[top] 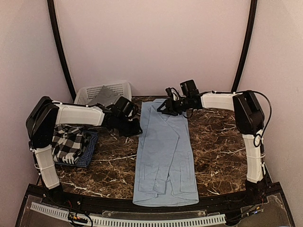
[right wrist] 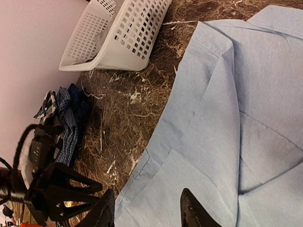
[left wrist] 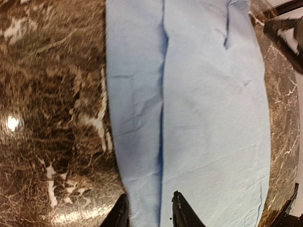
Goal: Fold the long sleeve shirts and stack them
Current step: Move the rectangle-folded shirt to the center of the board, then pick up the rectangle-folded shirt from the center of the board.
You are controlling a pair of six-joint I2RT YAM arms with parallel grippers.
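Observation:
A light blue long sleeve shirt [top: 165, 151] lies flat down the middle of the table, folded lengthwise into a narrow strip with its sleeves laid in. My left gripper [top: 135, 127] sits at the shirt's upper left edge. In the left wrist view its jaws [left wrist: 149, 213] stand apart over that edge, and the cloth [left wrist: 208, 118] lies flat beneath them, not pinched. My right gripper [top: 163, 108] hovers at the collar end. Its fingers [right wrist: 189, 210] are spread open over smooth cloth [right wrist: 222, 118]. A black-and-white checked shirt [top: 66, 142] rests folded on a dark blue one [top: 91, 152] at the left.
A white lattice basket [top: 124, 87] stands at the back left with a grey shirt [top: 106, 97] in it. The brown marble table [top: 218, 156] shows bare on both sides of the blue shirt. Pink walls close in the back and sides.

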